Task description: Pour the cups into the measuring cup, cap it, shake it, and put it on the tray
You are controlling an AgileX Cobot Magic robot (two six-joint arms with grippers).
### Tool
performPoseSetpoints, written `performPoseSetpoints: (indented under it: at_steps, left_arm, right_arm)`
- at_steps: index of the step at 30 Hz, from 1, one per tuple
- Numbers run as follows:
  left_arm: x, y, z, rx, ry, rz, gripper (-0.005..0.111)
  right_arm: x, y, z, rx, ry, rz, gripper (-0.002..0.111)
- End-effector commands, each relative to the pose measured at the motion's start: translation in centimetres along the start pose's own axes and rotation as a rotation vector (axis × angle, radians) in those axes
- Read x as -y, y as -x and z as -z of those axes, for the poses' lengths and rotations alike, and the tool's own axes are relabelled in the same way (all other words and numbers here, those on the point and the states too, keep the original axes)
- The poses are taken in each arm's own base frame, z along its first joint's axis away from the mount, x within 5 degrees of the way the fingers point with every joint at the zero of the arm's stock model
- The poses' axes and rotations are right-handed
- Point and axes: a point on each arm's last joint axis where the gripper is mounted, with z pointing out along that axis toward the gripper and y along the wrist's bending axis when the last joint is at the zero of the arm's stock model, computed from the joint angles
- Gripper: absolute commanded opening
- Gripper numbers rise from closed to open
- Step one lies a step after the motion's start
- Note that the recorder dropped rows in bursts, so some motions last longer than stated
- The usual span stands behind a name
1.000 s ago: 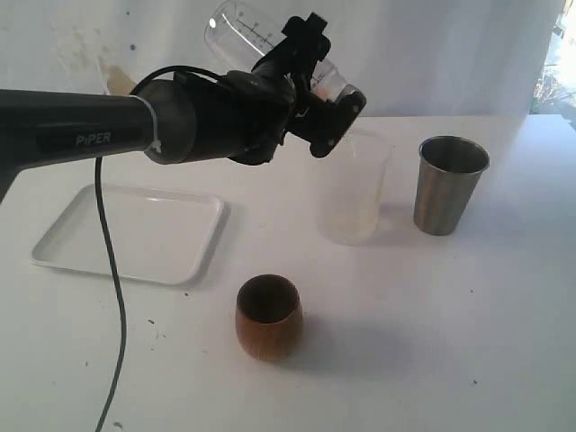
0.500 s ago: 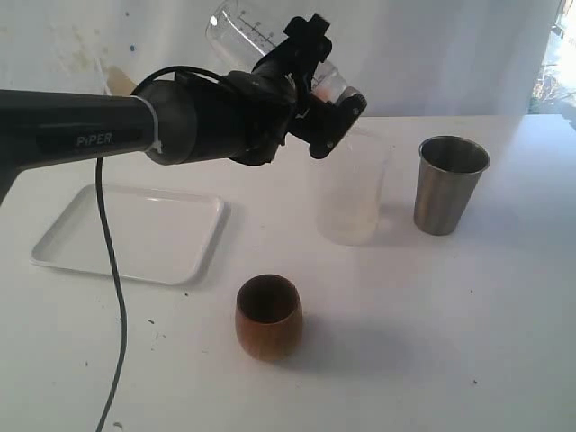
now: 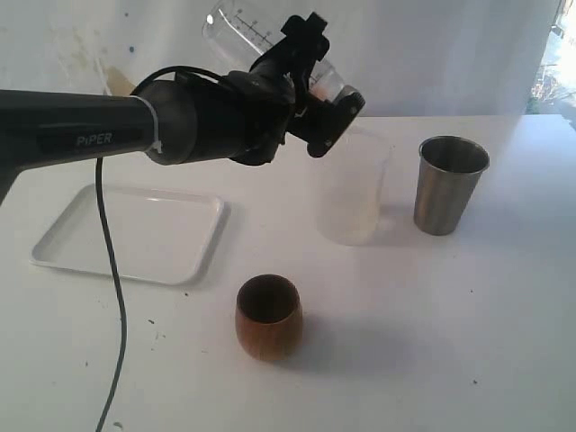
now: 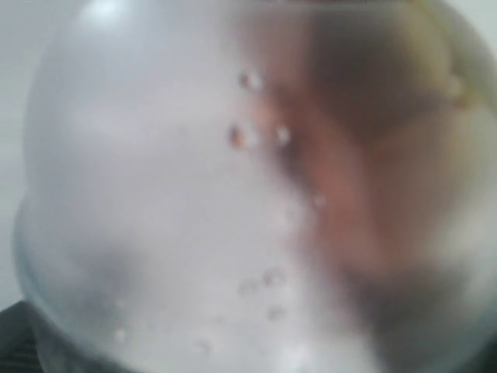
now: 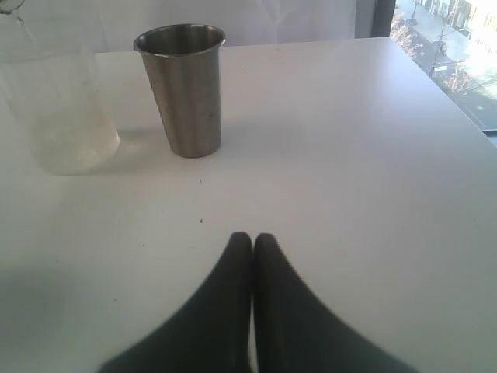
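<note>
In the exterior view we see the left gripper [image 3: 313, 79] raised above the white table [image 3: 432, 342], its jaws spread wide and clamped on a translucent whitish cup with printed graduation marks [image 3: 236, 25]. That cup is tilted in the air, one end up toward the back wall. Its other end is just above the rim of the tall clear straight-sided measuring cup [image 3: 353, 193]. The measuring cup stands upright on the table, well right of the flat white rectangular tray [image 3: 135, 234], which lies flat with nothing on it. The small rounded brown wooden cup [image 3: 268, 317] stands upright nearer the front, apart from the rest. The tapered brushed-steel tumbler [image 3: 448, 184] stands just right of the measuring cup, not touching it. A black cable [image 3: 112, 297] hangs from the left arm across the tray's edge.

The left wrist view gives us mostly the whitish cup [image 4: 194, 194], blurred and filling the picture, with small droplets on its wall. We can see just a bit of a dark jaw there, in the lower left corner.

The right gripper [image 5: 252, 260] shows only in the right wrist view. Its two dark fingers are pressed together with nothing between them, well above bare table. Beyond it are the steel tumbler [image 5: 182, 93] and beside it the measuring cup [image 5: 62, 116], whose rim is cut off.
</note>
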Motion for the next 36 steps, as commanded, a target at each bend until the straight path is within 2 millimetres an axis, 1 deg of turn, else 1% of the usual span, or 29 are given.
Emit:
performPoseSetpoints:
  at_steps: [1,5,14,36]
  left_arm:
    - [-1.5,-1.4,0.7,-0.064,0.039,0.002,0.000]
    - [-1.6,-1.3,0.8,-0.068,0.040,0.002,0.000]
    - [-2.1,-0.1,1.5,-0.037,0.056,-0.016,0.000]
    - [-2.2,-0.1,1.6,-0.051,0.053,-0.030,0.000]
  right_arm:
    - [0.0,-0.1,0.0,0.014,-0.005,-0.002,0.000]
    - [0.0,-0.1,0.0,0.014,-0.005,-0.002,0.000]
    - [0.0,-0.1,0.0,0.014,-0.005,-0.002,0.000]
    - [0.0,-0.1,0.0,0.014,-0.005,-0.002,0.000]
